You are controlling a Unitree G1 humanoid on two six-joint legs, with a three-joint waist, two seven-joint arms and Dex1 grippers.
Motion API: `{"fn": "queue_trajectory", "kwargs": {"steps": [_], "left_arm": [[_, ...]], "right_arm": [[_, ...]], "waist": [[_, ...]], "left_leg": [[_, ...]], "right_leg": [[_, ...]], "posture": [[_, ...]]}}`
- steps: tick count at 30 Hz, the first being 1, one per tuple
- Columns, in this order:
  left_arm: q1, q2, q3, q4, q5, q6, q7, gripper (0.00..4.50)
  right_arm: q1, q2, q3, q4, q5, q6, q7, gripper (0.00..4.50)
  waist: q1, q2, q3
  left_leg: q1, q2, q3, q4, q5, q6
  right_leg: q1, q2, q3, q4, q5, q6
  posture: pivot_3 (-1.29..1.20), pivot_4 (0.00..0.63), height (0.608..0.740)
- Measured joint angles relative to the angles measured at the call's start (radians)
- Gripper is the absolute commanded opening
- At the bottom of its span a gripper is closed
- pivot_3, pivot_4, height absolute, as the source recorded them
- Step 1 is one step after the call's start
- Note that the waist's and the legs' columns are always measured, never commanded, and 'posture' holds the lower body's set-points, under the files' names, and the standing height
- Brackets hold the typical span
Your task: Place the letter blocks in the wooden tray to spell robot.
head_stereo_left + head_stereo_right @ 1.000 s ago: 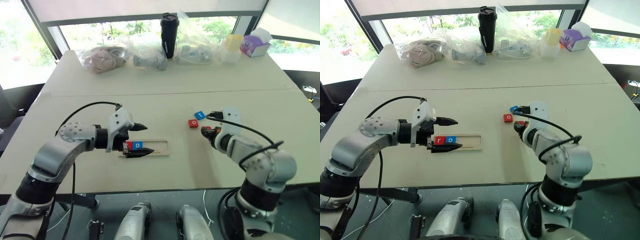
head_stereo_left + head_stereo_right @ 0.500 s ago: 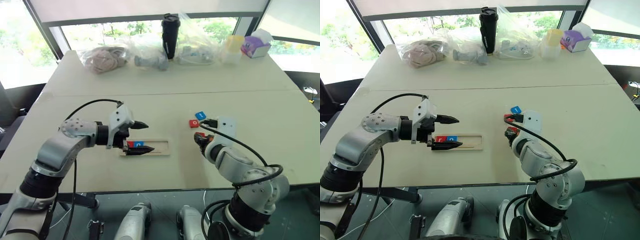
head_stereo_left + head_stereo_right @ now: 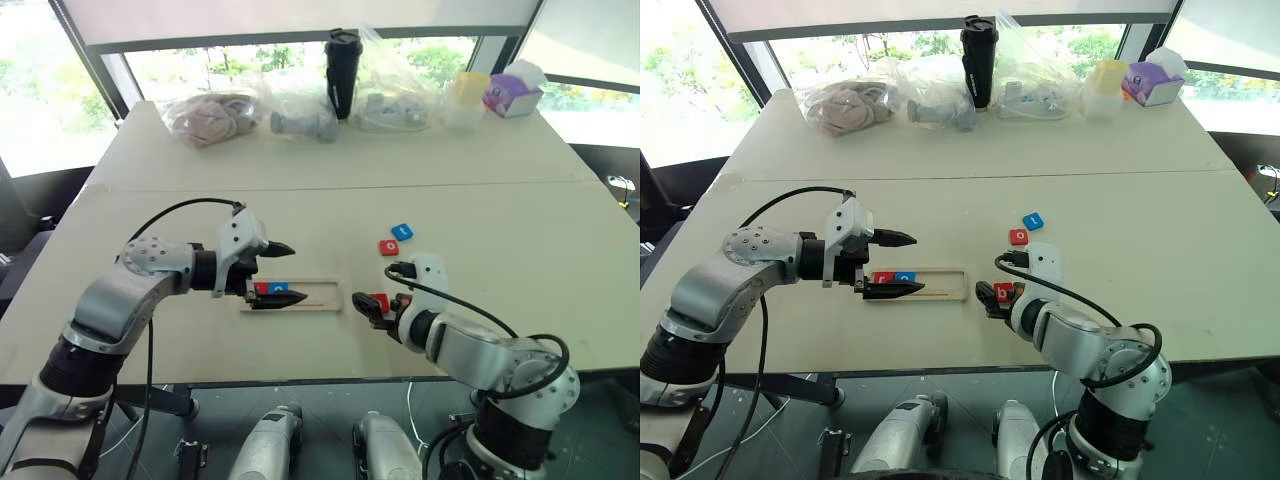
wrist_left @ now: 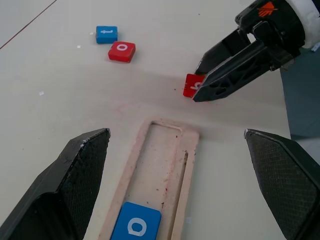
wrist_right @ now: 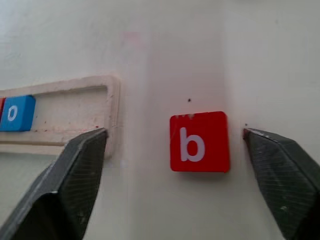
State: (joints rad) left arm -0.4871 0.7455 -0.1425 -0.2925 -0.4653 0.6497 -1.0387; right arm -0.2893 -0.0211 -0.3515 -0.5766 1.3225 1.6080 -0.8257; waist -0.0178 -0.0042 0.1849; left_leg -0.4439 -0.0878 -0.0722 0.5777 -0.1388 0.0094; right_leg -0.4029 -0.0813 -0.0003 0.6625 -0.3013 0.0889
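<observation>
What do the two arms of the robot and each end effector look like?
Both arms are silver-grey metal with black joints and loose black cables. The left end effector and the right end effector each have a white housing and two black, pointed, textured fingers.

Wooden tray (image 4: 150, 165): pale raw wood, matt, grain scuffed and specked with dark flecks. Letter blocks, e.g. red b (image 5: 199, 142) and blue o (image 4: 135, 226): smooth, matt-looking (plastic, likely), white printed letters. Table (image 3: 300, 200): cream, matt, lightly marked. Gripper fingers (image 5: 75, 180): black, finely textured plastic.
</observation>
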Motion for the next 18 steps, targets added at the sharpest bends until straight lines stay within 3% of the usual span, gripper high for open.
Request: {"fn": "queue_trajectory", "kwargs": {"steps": [2,4,6,9,12,14,18], "left_arm": [[-0.002,0.0,0.001,0.004,0.0,0.0,0.0,4.5],[-0.004,0.003,0.002,0.008,0.0,0.0,-0.001,4.5],[-0.005,0.014,0.008,0.01,-0.001,0.0,-0.004,4.5],[-0.007,0.039,0.021,0.015,-0.006,0.001,-0.017,4.5],[-0.005,0.069,0.046,0.016,-0.025,0.005,-0.049,4.5],[-0.004,0.087,0.054,0.015,-0.034,0.008,-0.073,4.5],[0.005,0.129,0.054,0.014,-0.036,0.004,-0.115,4.5]], "right_arm": [[-0.047,-0.092,0.012,0.045,0.039,0.0,-0.004,4.42],[-0.151,-0.294,0.047,0.067,0.068,0.0,0.071,4.42],[-0.253,-0.495,0.061,0.061,0.081,-0.001,0.209,4.42],[-0.266,-0.692,0.103,0.039,0.059,-0.034,0.476,4.42],[-0.19,-0.883,0.167,0.007,-0.096,-0.215,0.835,4.42],[-0.095,-0.987,0.227,-0.008,-0.274,-0.453,1.106,4.42],[0.046,-1.053,0.414,0.153,-0.63,-0.938,1.544,4.42]], "waist": [[0.0,0.001,0.001],[0.001,0.005,0.004],[0.003,0.003,0.003],[0.006,0.001,0.002],[0.005,0.002,0.002],[0.005,0.001,0.002],[0.002,0.002,0.002]], "left_leg": [[-0.001,0.0,0.001,0.0,0.001,0.002],[-0.006,-0.001,0.002,0.001,0.003,0.005],[-0.007,0.0,0.002,0.001,0.003,0.005],[-0.009,0.0,0.002,0.0,0.003,0.006],[-0.014,0.0,0.002,0.001,0.002,0.008],[-0.014,0.0,0.002,0.002,0.001,0.008],[-0.014,0.0,0.002,0.007,0.001,0.008]], "right_leg": [[-0.001,0.0,0.0,0.0,0.0,0.0],[-0.002,-0.001,0.0,-0.001,0.0,0.0],[0.0,-0.001,-0.001,-0.001,0.0,0.0],[-0.001,-0.001,-0.003,-0.002,0.0,0.001],[-0.004,-0.001,-0.003,-0.003,0.002,0.005],[-0.002,-0.001,-0.004,-0.006,0.003,0.006],[0.001,-0.001,-0.003,-0.009,0.004,0.007]], "posture": [[0.0,0.15,0.74],[0.0,0.15,0.74],[0.0,0.15,0.74],[0.0,0.15,0.74],[0.0,0.15,0.74],[0.0,0.15,0.74],[0.0,0.15,0.74]]}}
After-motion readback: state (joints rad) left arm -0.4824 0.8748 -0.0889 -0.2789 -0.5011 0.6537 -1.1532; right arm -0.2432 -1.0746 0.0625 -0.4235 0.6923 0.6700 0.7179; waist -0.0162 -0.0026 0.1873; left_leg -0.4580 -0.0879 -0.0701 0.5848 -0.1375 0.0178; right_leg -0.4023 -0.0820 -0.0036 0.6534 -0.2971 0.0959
